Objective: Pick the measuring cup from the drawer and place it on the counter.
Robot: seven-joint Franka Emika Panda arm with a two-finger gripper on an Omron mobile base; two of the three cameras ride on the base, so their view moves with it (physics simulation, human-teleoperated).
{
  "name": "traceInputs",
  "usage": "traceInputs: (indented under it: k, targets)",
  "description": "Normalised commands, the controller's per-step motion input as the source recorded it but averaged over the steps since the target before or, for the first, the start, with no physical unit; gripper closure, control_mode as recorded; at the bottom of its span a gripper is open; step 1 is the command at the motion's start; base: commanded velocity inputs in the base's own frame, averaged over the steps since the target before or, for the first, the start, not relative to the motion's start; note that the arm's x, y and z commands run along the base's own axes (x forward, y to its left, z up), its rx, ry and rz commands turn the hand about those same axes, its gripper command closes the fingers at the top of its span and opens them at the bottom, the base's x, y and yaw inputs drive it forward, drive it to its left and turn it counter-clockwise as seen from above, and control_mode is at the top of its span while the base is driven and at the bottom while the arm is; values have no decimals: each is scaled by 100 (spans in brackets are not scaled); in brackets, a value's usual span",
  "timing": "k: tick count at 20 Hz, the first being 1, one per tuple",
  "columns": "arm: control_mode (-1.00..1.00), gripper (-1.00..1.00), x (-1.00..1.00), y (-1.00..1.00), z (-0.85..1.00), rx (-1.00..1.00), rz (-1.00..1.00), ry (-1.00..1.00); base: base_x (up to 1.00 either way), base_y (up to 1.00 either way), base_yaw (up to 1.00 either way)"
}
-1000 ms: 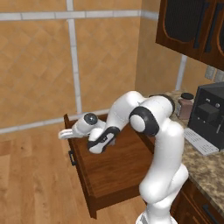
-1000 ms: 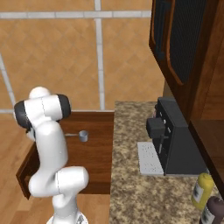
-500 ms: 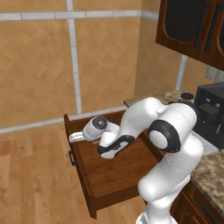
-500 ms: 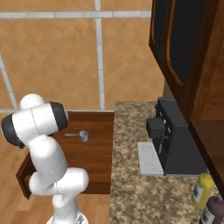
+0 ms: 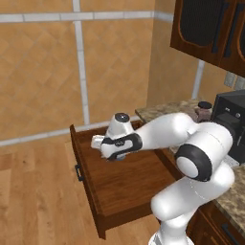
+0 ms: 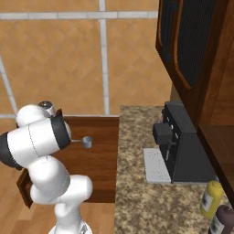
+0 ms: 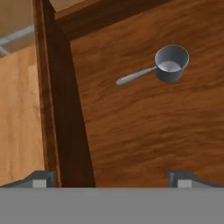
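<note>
1. Jaws spread wide, nothing between them; gripper (image 7: 109, 179) hangs above the drawer (image 7: 144, 127) floor beside its side wall.
2. Measuring cup (image 7: 170, 64) sits upright, well ahead, off to one side.
3. Best bet: slide over, centre on the cup, then descend.

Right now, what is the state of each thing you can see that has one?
Dark reddish-brown wooden drawer: pulled open.
Small shiny metal measuring cup: upright on the drawer floor, not held.
Gripper: open, above the drawer.
Dark-panelled upper cabinets: doors closed.
Yellow bottle: upright on the granite counter.
</note>
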Motion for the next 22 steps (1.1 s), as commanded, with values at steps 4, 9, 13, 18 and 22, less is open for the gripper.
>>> traceInputs:
  k: [4, 9, 13, 18, 22]
  targets:
    - [-100, -100, 74, -32, 48, -9, -34, 54, 0, 0, 0]
    - [-100, -100, 92, 44, -51, -33, -43, 4, 0, 0, 0]
    - [-100, -100, 59, 5, -38, -5, -29, 0, 0, 0, 0]
    - [-100, -100, 31, -5, -44, 1, -22, 0, 0, 0, 0]
    - [-100, -100, 51, -21, -40, 4, -15, 2, 0, 0, 0]
